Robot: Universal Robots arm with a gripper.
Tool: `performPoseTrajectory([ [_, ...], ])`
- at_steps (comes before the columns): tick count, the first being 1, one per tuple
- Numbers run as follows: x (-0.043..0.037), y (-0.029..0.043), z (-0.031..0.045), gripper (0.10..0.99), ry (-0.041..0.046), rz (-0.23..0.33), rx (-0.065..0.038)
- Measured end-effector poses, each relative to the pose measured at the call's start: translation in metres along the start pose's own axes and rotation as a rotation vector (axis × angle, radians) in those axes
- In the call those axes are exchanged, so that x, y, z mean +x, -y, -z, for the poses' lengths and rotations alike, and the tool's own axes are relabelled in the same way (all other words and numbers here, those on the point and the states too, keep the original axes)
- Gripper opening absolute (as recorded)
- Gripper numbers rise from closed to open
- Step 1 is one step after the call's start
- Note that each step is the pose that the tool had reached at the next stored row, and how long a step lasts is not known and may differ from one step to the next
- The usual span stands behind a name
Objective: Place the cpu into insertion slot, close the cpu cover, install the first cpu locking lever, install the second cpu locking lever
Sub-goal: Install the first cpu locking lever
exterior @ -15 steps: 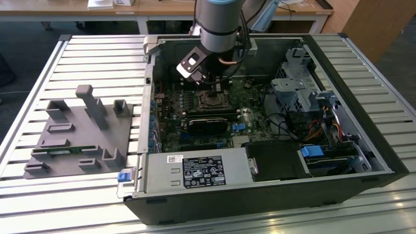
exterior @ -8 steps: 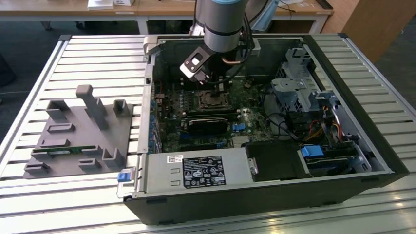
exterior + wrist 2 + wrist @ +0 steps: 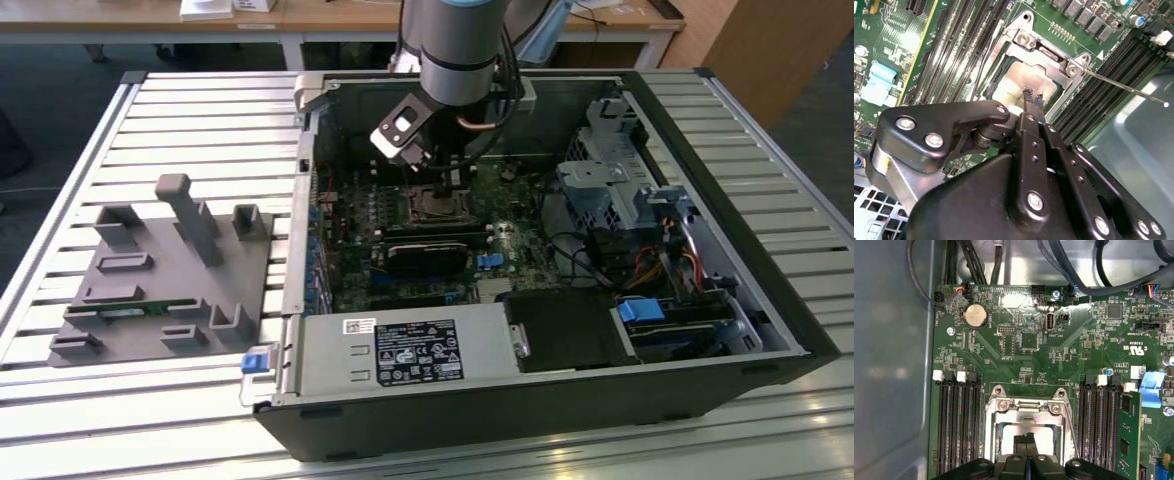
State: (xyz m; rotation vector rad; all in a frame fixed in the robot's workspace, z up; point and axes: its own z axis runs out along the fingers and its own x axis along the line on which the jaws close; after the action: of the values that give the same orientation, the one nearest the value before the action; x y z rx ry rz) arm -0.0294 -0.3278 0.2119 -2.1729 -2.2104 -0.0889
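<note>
My gripper (image 3: 447,180) reaches down into the open computer case over the insertion slot (image 3: 434,206). In both wrist views its two black fingers are pressed together with nothing between them. Their tips (image 3: 1033,99) rest at the dull silver top of the cpu (image 3: 1021,80), which lies in the socket. The silvery cpu cover (image 3: 1029,407) lies flat around the cpu (image 3: 1024,428), which shows through its window. My gripper (image 3: 1027,439) covers the near part of that window. One thin locking lever (image 3: 1124,87) sticks out sideways from the cover's hinge corner.
Black memory slots (image 3: 956,425) flank the socket on both sides. A black block (image 3: 427,255) sits near the socket, with the power supply (image 3: 400,352) at the case front. Cables and a drive cage (image 3: 627,170) fill the exterior view's right. A grey fixture (image 3: 160,280) lies outside the case.
</note>
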Motion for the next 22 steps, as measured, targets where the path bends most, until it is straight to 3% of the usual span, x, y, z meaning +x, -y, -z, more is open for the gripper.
performPoseTrajectory([
  [22, 0.0017, -0.0004, 0.0244, 0.106, 0.0002, 0.002, 0.0],
])
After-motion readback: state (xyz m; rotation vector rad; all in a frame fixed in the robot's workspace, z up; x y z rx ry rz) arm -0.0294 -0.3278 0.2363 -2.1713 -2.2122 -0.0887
